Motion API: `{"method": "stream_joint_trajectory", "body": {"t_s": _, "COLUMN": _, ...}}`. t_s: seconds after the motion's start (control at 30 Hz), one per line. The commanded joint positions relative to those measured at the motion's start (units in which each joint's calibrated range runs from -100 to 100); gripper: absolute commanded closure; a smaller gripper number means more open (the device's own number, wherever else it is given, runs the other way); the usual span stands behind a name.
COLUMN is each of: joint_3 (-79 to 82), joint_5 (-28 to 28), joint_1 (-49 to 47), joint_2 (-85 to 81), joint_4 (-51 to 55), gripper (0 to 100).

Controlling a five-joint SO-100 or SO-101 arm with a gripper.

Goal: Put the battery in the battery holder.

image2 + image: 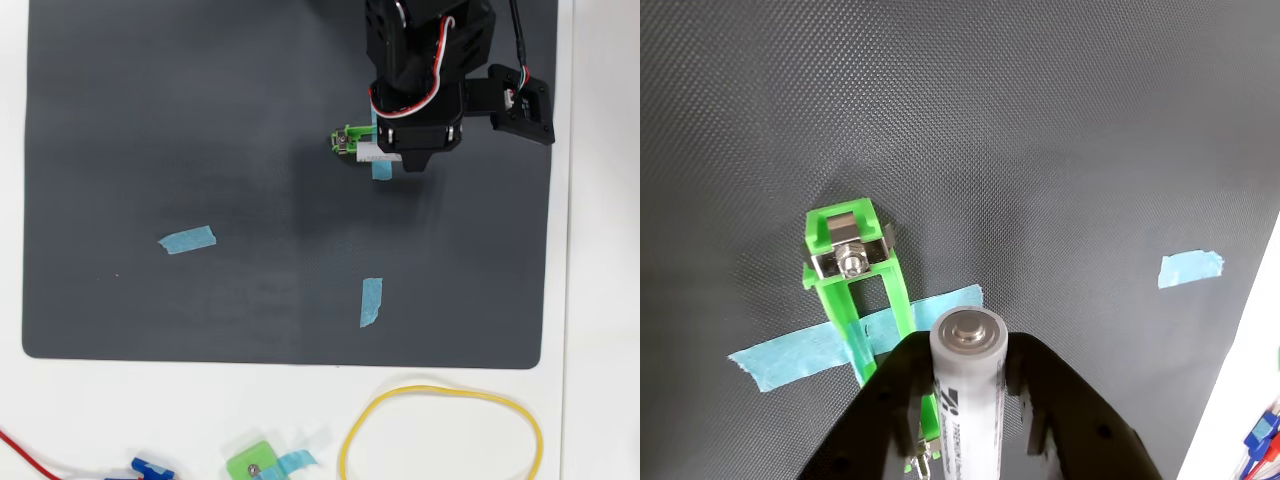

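Note:
In the wrist view my gripper [970,385] is shut on the white battery [968,400], whose grey metal end points up at the camera. The bright-green battery holder [855,285] lies on the dark mat just left of the battery, taped down with blue tape [810,352]; its far silver contact with a screw shows, its near end is hidden behind my fingers. In the overhead view the gripper [385,158] holds the battery [368,155] right beside the holder [347,139], partly overlapping it. I cannot tell whether the battery touches the holder.
A dark mat [200,120] covers a white table. Blue tape pieces lie on the mat [187,239] [371,301] [1190,267]. A yellow loop [440,435], a small squarish green piece [252,465] and blue connectors [150,468] lie off the mat at the front.

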Motion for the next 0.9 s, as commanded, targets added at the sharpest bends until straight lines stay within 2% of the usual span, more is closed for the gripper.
{"method": "stream_joint_trajectory", "body": {"t_s": 0.0, "joint_3": -0.96, "joint_5": 1.73, "joint_1": 1.05, "joint_2": -0.15, "joint_4": 2.82, "gripper": 100}}
{"method": "stream_joint_trajectory", "body": {"t_s": 0.87, "joint_3": 1.07, "joint_5": 2.36, "joint_1": -2.58, "joint_2": 0.36, "joint_4": 3.26, "gripper": 100}}
